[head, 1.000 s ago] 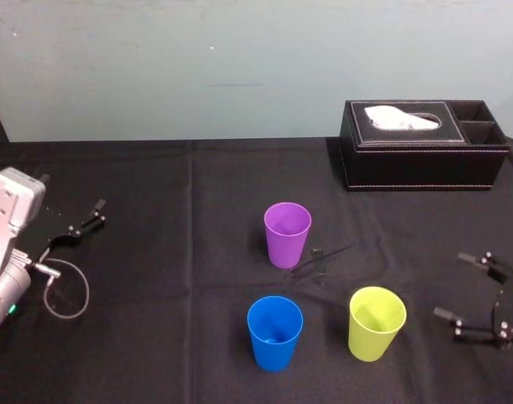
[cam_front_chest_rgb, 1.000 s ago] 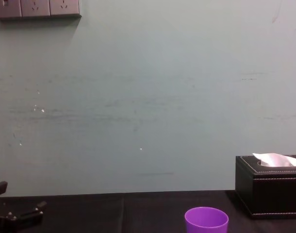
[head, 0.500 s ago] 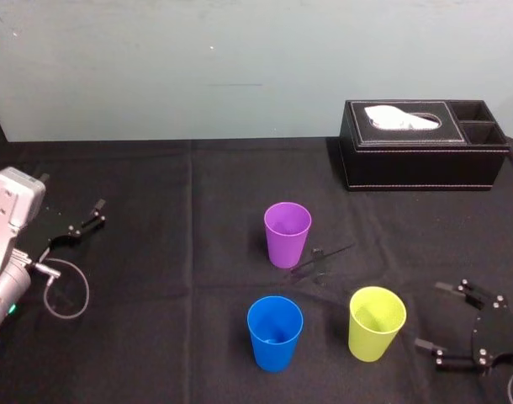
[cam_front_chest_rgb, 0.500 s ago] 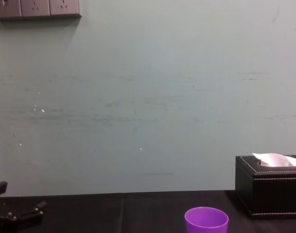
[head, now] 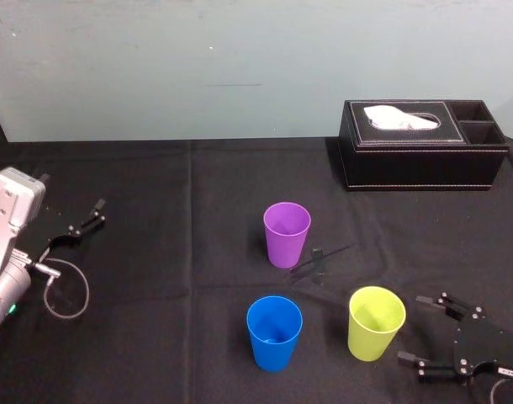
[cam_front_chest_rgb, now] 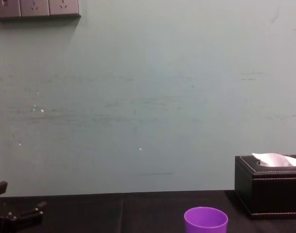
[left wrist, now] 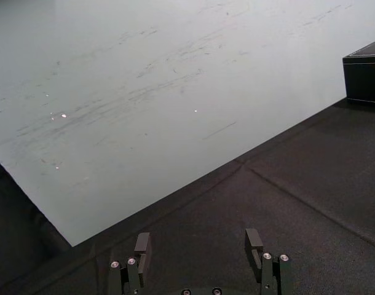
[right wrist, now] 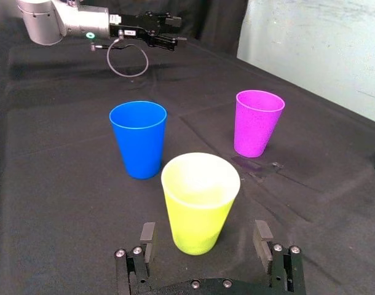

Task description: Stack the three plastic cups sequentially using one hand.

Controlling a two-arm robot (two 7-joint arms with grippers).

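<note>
While hovering just right of the yellow-green cup point(head: 377, 323), spreads fingers point(right wrist: 148, 236) of right gripper point(head: 411, 329) wide, holding nothing; blue cup point(head: 274, 332) left of it, purple cup point(head: 287, 234) behind; left gripper point(left wrist: 198, 239) far left, fingers apart.

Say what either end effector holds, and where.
Nothing is held. The right end effector is open beside the yellow-green cup, not touching; the left end effector is parked open at left.

Three cups are set apart on the table point(head: 156, 278): the rear cup point(head: 287, 234) at the centre, with the front left cup point(head: 274, 332) and the front right cup point(head: 376, 323) nearer. The tissue box point(head: 420, 145) is placed behind them, to the right. The right gripper point(head: 412, 329) is positioned just right of the front right cup, and the left gripper point(head: 98, 212) is parked well apart at the left.
</note>
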